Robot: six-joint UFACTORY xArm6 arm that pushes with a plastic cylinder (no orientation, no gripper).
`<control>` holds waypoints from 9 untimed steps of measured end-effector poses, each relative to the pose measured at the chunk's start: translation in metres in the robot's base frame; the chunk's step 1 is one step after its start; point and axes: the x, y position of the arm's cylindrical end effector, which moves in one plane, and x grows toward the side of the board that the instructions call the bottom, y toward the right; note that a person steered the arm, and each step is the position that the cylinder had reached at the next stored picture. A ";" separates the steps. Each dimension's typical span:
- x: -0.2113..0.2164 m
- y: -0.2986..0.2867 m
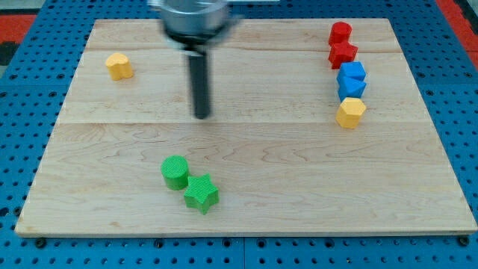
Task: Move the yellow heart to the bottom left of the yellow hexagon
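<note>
Yellow heart [119, 66] sits at the board's upper left, alone, nothing touching it. That's the task block, and it's well away from its goal.

Next right: my tip [202, 115], upper middle of the wooden board [299, 194]. The rod is blurred, so likely in motion. It's a bare rod with nothing to grasp or clench, and it isn't touching any block. It stands right of the heart and a bit lower, well apart. Judgement: wrong side for the job. Pushing the heart rightward needs contact on its left face, so the tip likely has to loop round behind it first.

Below the tip, toward the view's bottom: green cylinder [175, 172] and green star [201, 193], touching, star to the lower right. Both are well below the straight line from heart to target, so they shouldn't obstruct.

Far right, a near-vertical column with each block touching or almost touching the next: red cylinder [340, 32], red star [343, 53], two blue blocks [352, 80] whose shapes are hard to tell, then the yellow hexagon [350, 112] at the bottom. The target spot is just lower-left of the hexagon, currently bare wood. Risk: overshooting on arrival would knock the hexagon and shift the reference.
</note>
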 end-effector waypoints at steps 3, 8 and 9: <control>-0.105 -0.148; -0.019 0.082; 0.001 0.130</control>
